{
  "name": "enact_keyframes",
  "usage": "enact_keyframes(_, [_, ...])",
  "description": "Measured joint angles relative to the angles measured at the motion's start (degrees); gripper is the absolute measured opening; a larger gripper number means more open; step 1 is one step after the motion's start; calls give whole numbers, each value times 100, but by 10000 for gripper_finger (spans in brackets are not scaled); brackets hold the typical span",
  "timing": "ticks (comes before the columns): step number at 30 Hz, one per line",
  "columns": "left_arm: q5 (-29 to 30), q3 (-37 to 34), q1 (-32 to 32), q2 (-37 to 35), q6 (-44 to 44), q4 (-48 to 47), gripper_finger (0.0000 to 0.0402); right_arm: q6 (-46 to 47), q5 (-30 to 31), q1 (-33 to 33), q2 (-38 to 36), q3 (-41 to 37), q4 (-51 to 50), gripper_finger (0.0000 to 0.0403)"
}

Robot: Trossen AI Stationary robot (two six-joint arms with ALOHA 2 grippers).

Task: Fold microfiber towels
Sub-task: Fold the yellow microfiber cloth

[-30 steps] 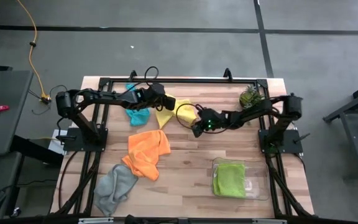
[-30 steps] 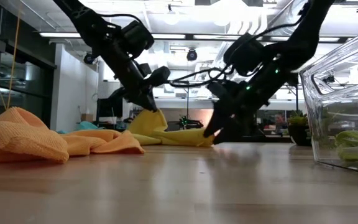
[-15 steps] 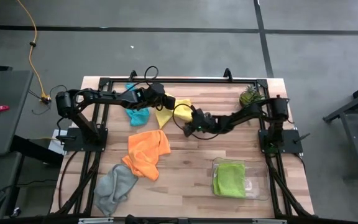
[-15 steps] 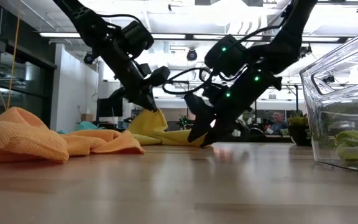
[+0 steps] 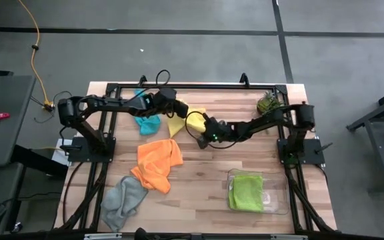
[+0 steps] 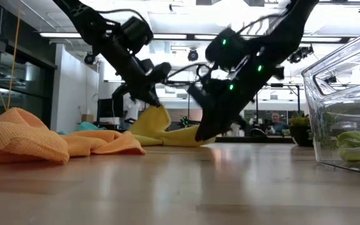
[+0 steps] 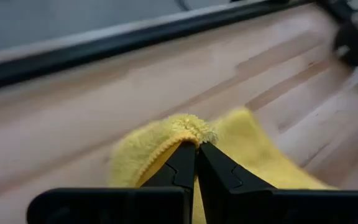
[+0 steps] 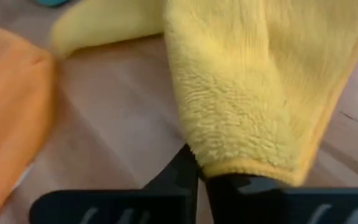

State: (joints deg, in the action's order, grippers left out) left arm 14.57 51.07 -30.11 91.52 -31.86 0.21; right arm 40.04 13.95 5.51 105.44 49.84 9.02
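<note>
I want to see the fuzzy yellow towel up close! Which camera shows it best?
The right wrist view: the yellow towel fills it, fuzzy pile and stitched edge clear. The left wrist view shows one pinched corner. The high view shows it small. The low view shows it behind the arms.

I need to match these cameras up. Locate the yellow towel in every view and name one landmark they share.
High view: yellow towel, upper centre, between both arms.
Low view: yellow towel, centre, behind the orange towel.
Left wrist view, pinched at the left gripper.
Right wrist view, draped over the right gripper.
Shared landmark: the orange towel, except in the left wrist view.
</note>
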Motion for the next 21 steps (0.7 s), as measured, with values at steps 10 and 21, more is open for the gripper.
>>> enact_keyframes(10, [-117, -2, -146, -887, 999, 378, 0, -902, -643, 213, -1913, 2, -1503, 1])
enact_keyframes(21, [-250, 7, -662, -1435, 1856, 1568, 0, -1320, -1376, 1729, -3585, 2, -2412, 0])
